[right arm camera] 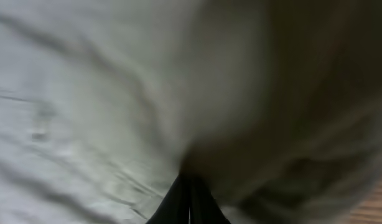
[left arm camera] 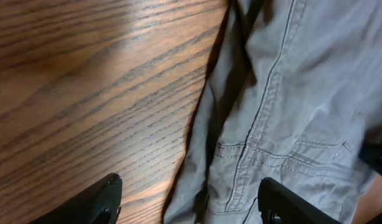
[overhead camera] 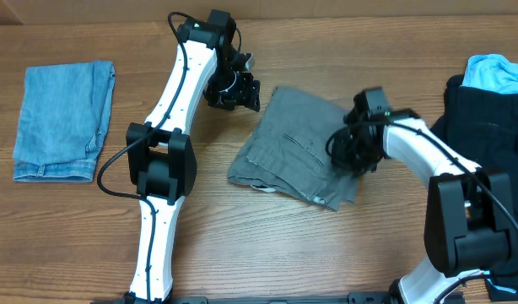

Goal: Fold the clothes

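The grey shorts point(overhead camera: 297, 148) lie bunched and partly doubled over in the middle of the table. My left gripper point(overhead camera: 242, 91) hovers open at their upper left edge. In the left wrist view its black fingers point(left arm camera: 97, 199) straddle the cloth's border, with stitched seams of the shorts point(left arm camera: 290, 93) to the right and bare wood to the left; nothing is between the jaws of the left gripper point(left arm camera: 188, 196). My right gripper point(overhead camera: 348, 154) sits on the shorts' right side. In the right wrist view the blurred grey shorts point(right arm camera: 85, 93) fill the frame and the right gripper point(right arm camera: 190, 186) is pinched shut on the cloth.
A folded blue denim garment point(overhead camera: 63, 118) lies at the far left. A black garment point(overhead camera: 487, 110) with a light blue cloth point(overhead camera: 498, 72) on top is piled at the right edge. Wooden table point(overhead camera: 242, 245) shows in front of the shorts.
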You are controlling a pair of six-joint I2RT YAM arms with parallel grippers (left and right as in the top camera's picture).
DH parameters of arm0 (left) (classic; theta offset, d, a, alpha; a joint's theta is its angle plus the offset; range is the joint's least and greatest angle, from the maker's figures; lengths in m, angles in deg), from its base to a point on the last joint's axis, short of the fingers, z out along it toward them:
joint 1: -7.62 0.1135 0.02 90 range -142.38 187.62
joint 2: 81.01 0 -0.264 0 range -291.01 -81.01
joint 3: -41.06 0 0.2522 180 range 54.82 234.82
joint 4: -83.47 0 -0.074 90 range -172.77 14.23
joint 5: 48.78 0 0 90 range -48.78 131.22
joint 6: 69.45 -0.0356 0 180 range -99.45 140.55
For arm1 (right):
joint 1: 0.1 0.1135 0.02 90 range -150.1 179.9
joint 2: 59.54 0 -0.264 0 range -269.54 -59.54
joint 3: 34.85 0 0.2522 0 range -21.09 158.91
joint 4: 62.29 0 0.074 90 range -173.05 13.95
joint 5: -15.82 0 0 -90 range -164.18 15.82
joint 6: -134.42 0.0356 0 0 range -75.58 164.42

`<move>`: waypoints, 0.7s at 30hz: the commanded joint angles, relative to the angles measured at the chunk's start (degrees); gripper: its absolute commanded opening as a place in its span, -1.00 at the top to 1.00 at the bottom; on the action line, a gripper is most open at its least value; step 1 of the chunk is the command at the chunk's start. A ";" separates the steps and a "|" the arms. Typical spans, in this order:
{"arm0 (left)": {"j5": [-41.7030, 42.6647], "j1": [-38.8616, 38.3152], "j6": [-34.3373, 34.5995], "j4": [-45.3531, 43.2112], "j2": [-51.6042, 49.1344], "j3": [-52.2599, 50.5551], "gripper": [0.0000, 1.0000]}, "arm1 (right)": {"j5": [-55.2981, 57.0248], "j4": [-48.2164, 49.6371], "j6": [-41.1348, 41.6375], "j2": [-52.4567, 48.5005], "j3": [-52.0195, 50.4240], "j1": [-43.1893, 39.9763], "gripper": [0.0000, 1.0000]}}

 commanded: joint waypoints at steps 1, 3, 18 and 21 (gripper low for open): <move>-1.11 -0.07 -1.07 0.15 -0.20 0.00 -0.49 | 4.55 2.95 1.38 -0.17 -5.18 -0.20 0.92; -1.53 -0.11 -1.07 0.13 -0.20 0.00 -0.50 | 8.31 3.52 1.42 -0.17 -6.16 -0.20 0.92; -6.95 -0.17 2.89 -1.42 -0.20 0.00 -0.65 | 16.50 8.17 -7.76 -0.17 1.81 -0.76 0.92; -5.20 -0.17 4.87 -1.62 -0.20 0.00 -0.66 | 11.06 5.60 -7.76 -0.15 4.22 -0.76 0.92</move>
